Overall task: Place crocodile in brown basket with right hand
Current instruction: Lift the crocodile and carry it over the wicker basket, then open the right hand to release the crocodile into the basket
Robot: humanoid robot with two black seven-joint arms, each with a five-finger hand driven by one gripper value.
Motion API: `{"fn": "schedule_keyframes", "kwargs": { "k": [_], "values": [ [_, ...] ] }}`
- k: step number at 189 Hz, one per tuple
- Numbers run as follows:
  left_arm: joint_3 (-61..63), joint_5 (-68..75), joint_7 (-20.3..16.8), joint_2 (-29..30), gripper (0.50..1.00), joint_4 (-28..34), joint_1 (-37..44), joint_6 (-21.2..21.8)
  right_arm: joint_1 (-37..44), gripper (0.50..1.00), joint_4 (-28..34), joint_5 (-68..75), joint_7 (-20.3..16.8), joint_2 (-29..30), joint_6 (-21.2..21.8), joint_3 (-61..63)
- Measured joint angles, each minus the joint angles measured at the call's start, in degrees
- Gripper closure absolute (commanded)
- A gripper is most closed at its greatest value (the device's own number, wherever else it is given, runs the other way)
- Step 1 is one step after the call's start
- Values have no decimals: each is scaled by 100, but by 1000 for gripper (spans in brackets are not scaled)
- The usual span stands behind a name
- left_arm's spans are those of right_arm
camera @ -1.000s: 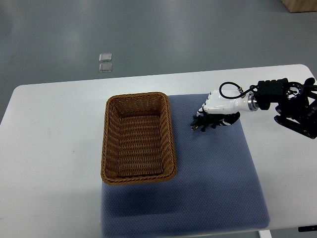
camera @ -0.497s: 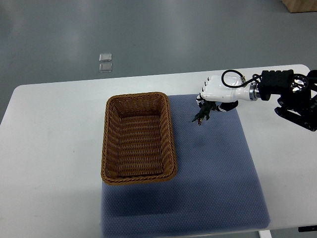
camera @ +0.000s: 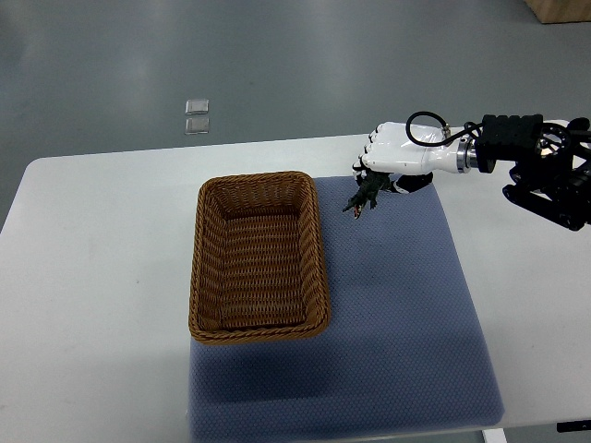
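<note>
With fingers (camera: 370, 150) of right hand (camera: 397, 158), gripped crocodile (camera: 361, 197) above mat (camera: 406, 305). Hung beside basket (camera: 319, 242), not over it. Left to do: carry across, release.

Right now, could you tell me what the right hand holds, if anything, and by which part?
The right hand holds the crocodile by one end, hidden in its grip; the other end hangs free.
</note>
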Motion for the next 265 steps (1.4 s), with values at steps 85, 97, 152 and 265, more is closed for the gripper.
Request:
{"fn": "schedule_keyframes", "kwargs": {
  "k": [85, 97, 152, 265],
  "values": [
    [0, 0, 0, 0, 500, 0, -2, 0, 498, 1000, 630, 296, 7, 807, -114, 279],
    [0, 0, 0, 0, 500, 0, -2, 0, 502, 1000, 763, 293, 9, 958, -164, 285],
    [0, 0, 0, 0, 500, 0, -1, 0, 232, 998, 909, 205, 7, 1475, -245, 202],
    [1, 0, 0, 0, 500, 0, -2, 0, -120, 579, 700, 182, 6, 1450, -450, 20]
  ]
}}
